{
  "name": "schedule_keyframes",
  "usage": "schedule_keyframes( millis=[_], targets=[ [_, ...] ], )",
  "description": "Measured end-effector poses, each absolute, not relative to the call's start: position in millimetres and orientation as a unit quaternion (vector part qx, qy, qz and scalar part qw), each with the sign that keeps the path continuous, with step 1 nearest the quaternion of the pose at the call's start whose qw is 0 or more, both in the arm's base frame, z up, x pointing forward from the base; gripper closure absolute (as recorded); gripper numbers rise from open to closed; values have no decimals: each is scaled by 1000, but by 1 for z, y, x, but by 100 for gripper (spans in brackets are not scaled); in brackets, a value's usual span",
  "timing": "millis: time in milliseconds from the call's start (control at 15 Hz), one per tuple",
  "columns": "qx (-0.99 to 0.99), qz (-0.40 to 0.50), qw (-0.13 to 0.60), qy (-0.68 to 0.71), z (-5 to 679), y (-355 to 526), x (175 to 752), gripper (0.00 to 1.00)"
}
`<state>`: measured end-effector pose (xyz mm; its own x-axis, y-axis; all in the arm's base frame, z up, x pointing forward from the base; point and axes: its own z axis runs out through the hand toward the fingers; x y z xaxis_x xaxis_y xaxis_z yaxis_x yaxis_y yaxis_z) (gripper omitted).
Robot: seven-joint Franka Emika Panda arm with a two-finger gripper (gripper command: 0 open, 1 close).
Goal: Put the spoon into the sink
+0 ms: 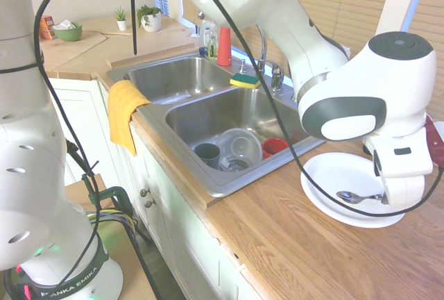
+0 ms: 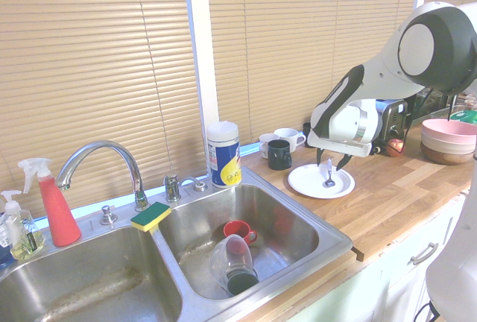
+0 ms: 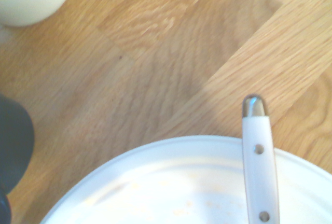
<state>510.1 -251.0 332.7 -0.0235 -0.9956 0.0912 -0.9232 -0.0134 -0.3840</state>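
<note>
The step in hand looks to be picking up the spoon (image 2: 329, 181). The pincer (image 2: 332, 162) is open, its two dark fingers standing apart with the spoon's white handle between them, and it seems to hold nothing firmly. Below the pincer is the white plate (image 2: 303, 181), where the spoon's shiny bowl rests; the plate sits on the counter (image 1: 271, 243). The sink (image 1: 221, 185) lies well apart from the pincer, off to one side along the counter. The next move, as I judge it, calls for closing the fingers squarely on the slim handle, then lifting straight up so that the bowl comes clear of the plate. After that the pincer should travel sideways over the basin nearer to it, which holds a red cup (image 2: 238, 229), and let go there.
</note>
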Motion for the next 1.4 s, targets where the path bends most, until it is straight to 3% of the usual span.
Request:
schedule_keyframes(
  millis=[1000,1400],
  targets=[
    [-684,-167,96,704,314,-261,509,100],
    [-692,-211,107,683,367,-258,508,100]
  ],
)
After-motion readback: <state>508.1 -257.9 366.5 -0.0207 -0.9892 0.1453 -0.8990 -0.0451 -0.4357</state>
